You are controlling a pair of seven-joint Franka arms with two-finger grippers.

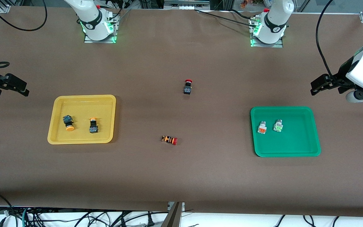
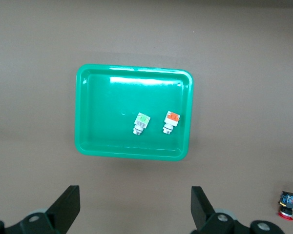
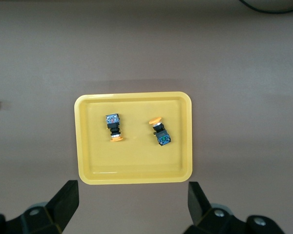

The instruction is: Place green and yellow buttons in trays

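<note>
The yellow tray [image 1: 82, 99] lies toward the right arm's end and holds two black-bodied buttons with yellow-orange caps [image 1: 68, 122] [image 1: 93, 125]. The green tray [image 1: 298, 138] lies toward the left arm's end and holds a silvery orange-faced button [image 1: 262, 127] and a green-faced one [image 1: 278, 125]. My left gripper [image 1: 314, 88] is open and empty, up in the air beside the green tray [image 2: 102, 112]. My right gripper [image 1: 26, 89] is open and empty, up in the air beside the yellow tray [image 3: 136, 161].
A black-bodied button with a red cap [image 1: 187, 87] lies on its side on the bare table between the trays. An orange-striped button with a red cap [image 1: 169, 140] lies nearer to the front camera. Brown cloth covers the table.
</note>
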